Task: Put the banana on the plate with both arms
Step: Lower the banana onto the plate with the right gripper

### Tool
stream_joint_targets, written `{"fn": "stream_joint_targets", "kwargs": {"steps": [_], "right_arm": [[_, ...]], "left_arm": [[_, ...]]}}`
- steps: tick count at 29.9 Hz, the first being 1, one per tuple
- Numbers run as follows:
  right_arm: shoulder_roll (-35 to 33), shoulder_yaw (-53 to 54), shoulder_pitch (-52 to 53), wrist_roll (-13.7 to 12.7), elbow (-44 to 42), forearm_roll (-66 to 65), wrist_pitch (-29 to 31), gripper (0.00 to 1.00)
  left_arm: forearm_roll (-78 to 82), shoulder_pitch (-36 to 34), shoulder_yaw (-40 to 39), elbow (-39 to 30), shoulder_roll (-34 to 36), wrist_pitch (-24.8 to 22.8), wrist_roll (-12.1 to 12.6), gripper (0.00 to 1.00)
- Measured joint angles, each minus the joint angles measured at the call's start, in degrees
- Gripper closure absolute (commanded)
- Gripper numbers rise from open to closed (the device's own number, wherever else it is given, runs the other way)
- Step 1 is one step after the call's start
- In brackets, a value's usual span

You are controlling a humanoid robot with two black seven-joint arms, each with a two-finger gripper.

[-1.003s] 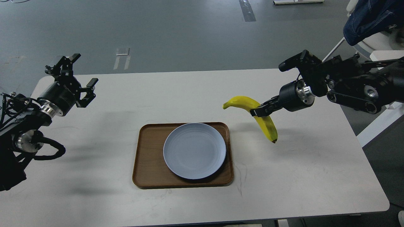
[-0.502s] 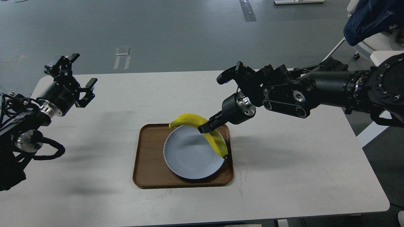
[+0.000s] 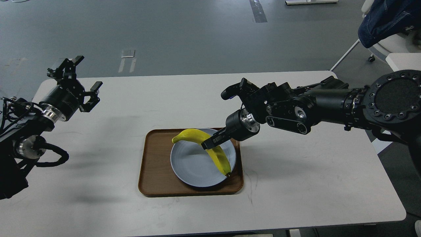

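Your right gripper [image 3: 208, 144] pinches the banana [image 3: 210, 149] at its middle, right over the plate [image 3: 190, 168] on the tray [image 3: 154, 164]. Your left gripper [image 3: 80, 79] has its jaws spread wide, far off, holding nothing.

Your right gripper [image 3: 208, 144] clamps the banana [image 3: 210, 149] mid-length over the plate [image 3: 189, 164] (on the brown tray [image 3: 154, 164]); your left gripper [image 3: 84, 82], fingers spread, waits at ten o'clock.
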Motion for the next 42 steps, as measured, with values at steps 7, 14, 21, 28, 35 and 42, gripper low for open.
{"fn": "stream_joint_targets", "kwargs": {"steps": [7, 14, 21, 28, 35, 42], "right_arm": [[0.0, 0.0, -0.4, 0.0, -0.1, 0.1, -0.3, 0.47], [0.0, 0.1, -0.5, 0.0, -0.3, 2.1, -0.3, 0.03], [0.0, 0.4, -0.4, 0.0, -0.9, 3.3, -0.2, 0.01], [-6.4, 6.6, -0.1, 0.0, -1.1, 5.6, -0.2, 0.0], [-19.4, 22.8, -6.5, 0.0, -0.2, 15.5, 0.1, 0.01], [-27.3, 38.8, -21.4, 0.0, 0.0, 30.4, 0.9, 0.01]], "left_arm": [[0.0, 0.0, 0.0, 0.0, 0.0, 0.0, 0.0, 0.02], [0.0, 0.0, 0.0, 0.0, 0.0, 0.0, 0.0, 0.02], [0.0, 0.0, 0.0, 0.0, 0.0, 0.0, 0.0, 0.02], [0.0, -0.3, -0.1, 0.0, 0.2, 0.0, 0.0, 0.02], [0.1, -0.4, 0.0, 0.0, -0.4, 0.0, 0.0, 0.02], [0.1, -0.4, 0.0, 0.0, -1.1, 0.0, 0.0, 0.02]]}}
